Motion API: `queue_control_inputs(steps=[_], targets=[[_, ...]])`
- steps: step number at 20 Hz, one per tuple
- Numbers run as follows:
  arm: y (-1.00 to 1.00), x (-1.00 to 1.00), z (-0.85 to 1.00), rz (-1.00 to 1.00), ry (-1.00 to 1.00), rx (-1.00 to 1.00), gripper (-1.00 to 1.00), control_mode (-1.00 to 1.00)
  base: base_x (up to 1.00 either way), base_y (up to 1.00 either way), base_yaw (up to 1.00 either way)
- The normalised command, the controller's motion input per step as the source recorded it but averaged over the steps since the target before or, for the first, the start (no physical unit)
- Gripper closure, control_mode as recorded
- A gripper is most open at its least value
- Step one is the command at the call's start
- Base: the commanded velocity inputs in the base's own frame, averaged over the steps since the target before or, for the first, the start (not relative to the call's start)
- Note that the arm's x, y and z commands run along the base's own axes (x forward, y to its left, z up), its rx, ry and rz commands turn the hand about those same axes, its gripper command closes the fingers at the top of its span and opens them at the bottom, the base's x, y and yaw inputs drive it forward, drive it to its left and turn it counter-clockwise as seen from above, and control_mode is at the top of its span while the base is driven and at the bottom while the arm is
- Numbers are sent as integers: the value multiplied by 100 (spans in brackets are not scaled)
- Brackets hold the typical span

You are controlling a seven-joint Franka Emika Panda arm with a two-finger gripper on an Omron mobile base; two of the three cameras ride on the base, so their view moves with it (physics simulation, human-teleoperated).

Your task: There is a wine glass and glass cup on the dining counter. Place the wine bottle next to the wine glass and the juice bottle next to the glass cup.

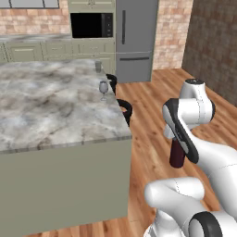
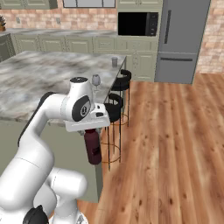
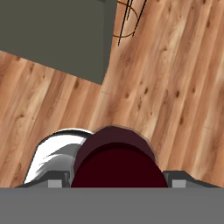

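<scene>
- Carrying seemed the step in hand: the gripper (image 2: 92,129) was pinching the juice bottle (image 2: 92,146), which hung upright under it, over the wood floor (image 2: 166,148) beside the dining counter (image 1: 51,106).
- To do it well, the bottle should rise above the counter edge first, stay upright, and pass clear of the wine glass (image 1: 103,88).
- The glass cup (image 1: 98,65) stood at the far end of the counter, well apart from the hand.

Juice bottle (image 2: 92,148) in my grip: dark red all round, no print I can read.
Microwave (image 2: 138,24): black door, no legible brand.
Fridge (image 2: 181,39): plain grey, no lettering I can make out.
</scene>
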Motion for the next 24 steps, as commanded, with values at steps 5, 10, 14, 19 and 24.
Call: queue_control_inputs(steps=[5, 10, 14, 19, 24], targets=[[0, 0, 0, 0, 0, 0, 100, 100, 44, -61, 6], [0, 0, 0, 0, 0, 0, 100, 100, 50, -63, 1], [0, 0, 0, 0, 0, 0, 100, 100, 52, -62, 2], [0, 0, 0, 0, 0, 0, 100, 100, 57, -60, 2], [0, 0, 0, 0, 0, 0, 100, 100, 64, -57, 3]])
